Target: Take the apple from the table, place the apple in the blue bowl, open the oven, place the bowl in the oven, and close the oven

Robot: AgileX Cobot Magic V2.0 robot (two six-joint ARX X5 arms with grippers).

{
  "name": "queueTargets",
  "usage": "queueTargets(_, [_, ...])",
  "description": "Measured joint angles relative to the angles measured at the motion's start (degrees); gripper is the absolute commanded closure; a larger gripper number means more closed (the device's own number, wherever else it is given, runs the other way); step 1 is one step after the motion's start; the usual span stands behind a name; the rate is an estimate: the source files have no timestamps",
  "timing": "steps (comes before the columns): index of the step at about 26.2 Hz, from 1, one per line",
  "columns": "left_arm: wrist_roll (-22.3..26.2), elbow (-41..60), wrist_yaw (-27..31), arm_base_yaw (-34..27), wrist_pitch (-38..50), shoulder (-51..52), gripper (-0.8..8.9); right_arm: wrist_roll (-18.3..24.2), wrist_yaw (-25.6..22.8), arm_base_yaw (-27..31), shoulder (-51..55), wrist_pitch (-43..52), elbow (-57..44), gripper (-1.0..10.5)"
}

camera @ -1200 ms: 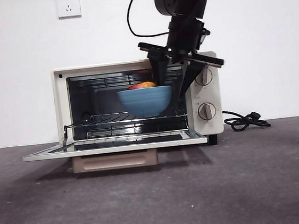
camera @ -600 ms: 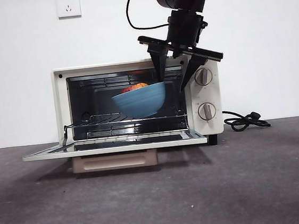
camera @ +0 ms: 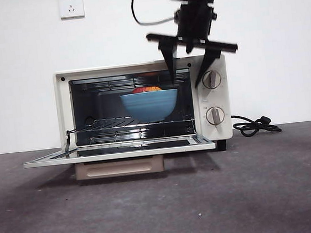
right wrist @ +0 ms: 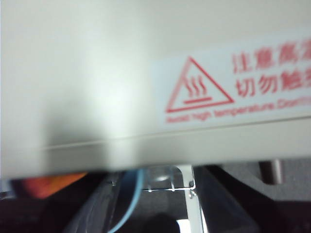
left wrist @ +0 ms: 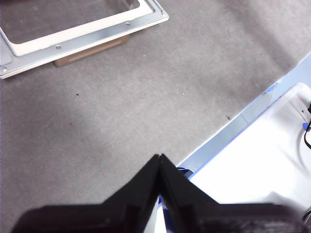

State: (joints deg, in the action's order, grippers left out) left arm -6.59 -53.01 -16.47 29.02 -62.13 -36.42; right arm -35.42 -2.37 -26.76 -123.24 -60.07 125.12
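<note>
Light blue, the bowl [camera: 150, 105] sat level on the wire rack [camera: 128, 122] inside the Toshiba toaster oven [camera: 143, 105], with the red apple [camera: 146, 89] showing just above its rim. The oven door [camera: 119, 150] lay fully dropped, flat out over the dark worktop [camera: 165, 204]. The right claw [camera: 189, 75] hung released at the upper right of the oven mouth, its jaws spread apart and gripping nothing, clear of the bowl. Its wrist camera looked along the oven's cream top, past the red hot-surface warning label [right wrist: 233, 82]. The left claw [left wrist: 160, 159] waited off to the side over the worktop, jaws pinched together and empty.

By my judgement, the bowl-in-oven step was finished and only the closing remained. That move would call for the claw to come clear of the opening, drop under the door's front edge or its beige bar handle [camera: 119, 167], and swing the door up until it seated.
</note>
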Motion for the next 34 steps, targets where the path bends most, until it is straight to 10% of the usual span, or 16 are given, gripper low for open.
queueTargets(22, [0.6, 0.0, 11.0, -3.9, 12.5, -13.9, 8.22, 24.7, -10.2, -8.3, 22.7, -14.3, 0.0, 8.3])
queueTargets(34, [0.6, 0.1, -9.6, -21.2, 21.5, -27.2, 8.22, 32.1, -11.1, -9.9, 34.4, -17.5, 0.0, 9.6])
